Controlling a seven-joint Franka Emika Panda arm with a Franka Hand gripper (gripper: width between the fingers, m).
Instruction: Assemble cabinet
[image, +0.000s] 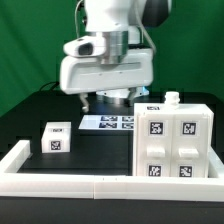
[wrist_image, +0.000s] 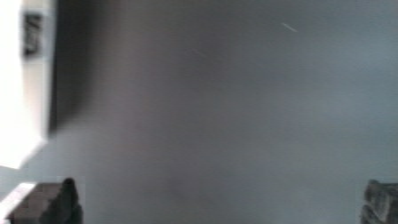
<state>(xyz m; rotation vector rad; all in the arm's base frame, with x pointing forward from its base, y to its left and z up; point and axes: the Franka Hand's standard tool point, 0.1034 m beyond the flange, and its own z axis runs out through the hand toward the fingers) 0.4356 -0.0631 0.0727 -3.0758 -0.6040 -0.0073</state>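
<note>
The cabinet's box body (image: 170, 142) stands at the exterior view's right, white with several square tags on its front and a small knob on top. A small white tagged block (image: 55, 137) sits apart at the exterior view's left. My gripper (image: 112, 98) hangs over the back middle of the table, behind and to the left of the box body. The blurred wrist view shows my gripper (wrist_image: 217, 205) open, its fingertips (wrist_image: 50, 203) far apart with only bare dark table between them. A white tagged part (wrist_image: 18, 80) lies at that picture's edge, outside the jaws.
The marker board (image: 108, 122) lies flat on the table under the hand. A long low white border rail (image: 100, 186) runs along the front and up the exterior view's left side. A low white piece (image: 122, 97) shows just below the hand. A green curtain hangs behind.
</note>
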